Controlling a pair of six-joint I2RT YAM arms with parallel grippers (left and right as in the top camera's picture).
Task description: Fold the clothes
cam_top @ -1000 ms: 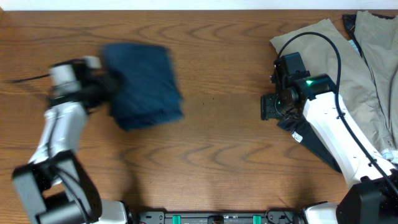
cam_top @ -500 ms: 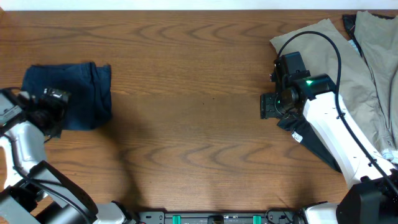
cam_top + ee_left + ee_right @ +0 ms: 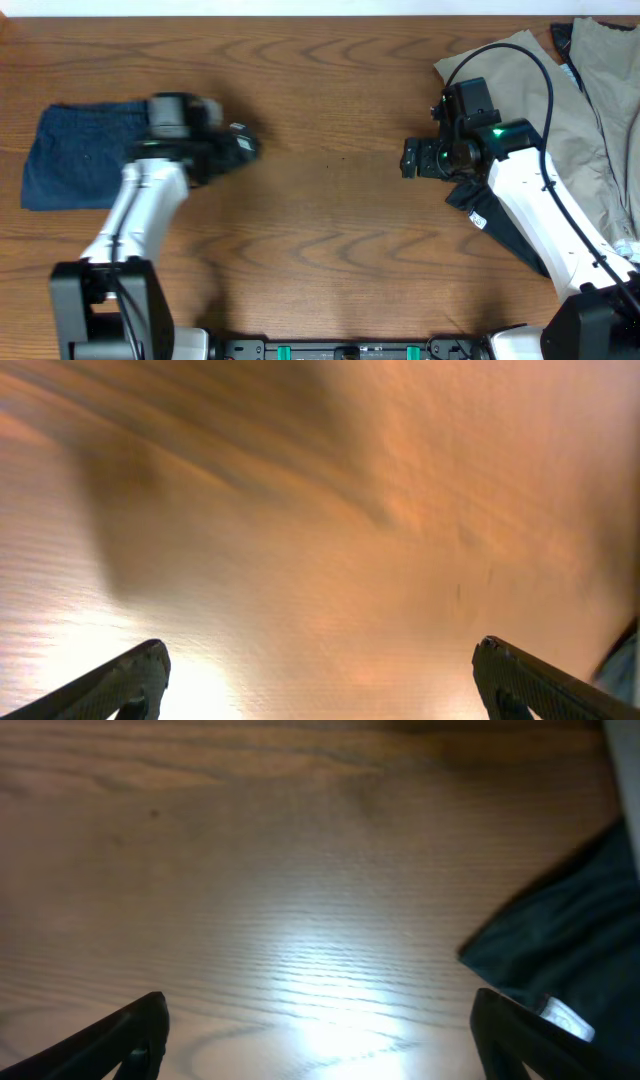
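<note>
The folded navy shorts (image 3: 80,157) are seen lying flat at the left edge of the frame on the wooden table (image 3: 320,80). The left gripper (image 3: 243,148) is held to their right, spread wide and empty over bare wood. The right gripper (image 3: 410,160), right of centre, is likewise opened wide with nothing held, near beige garments (image 3: 600,90) piled at the upper right.
</note>
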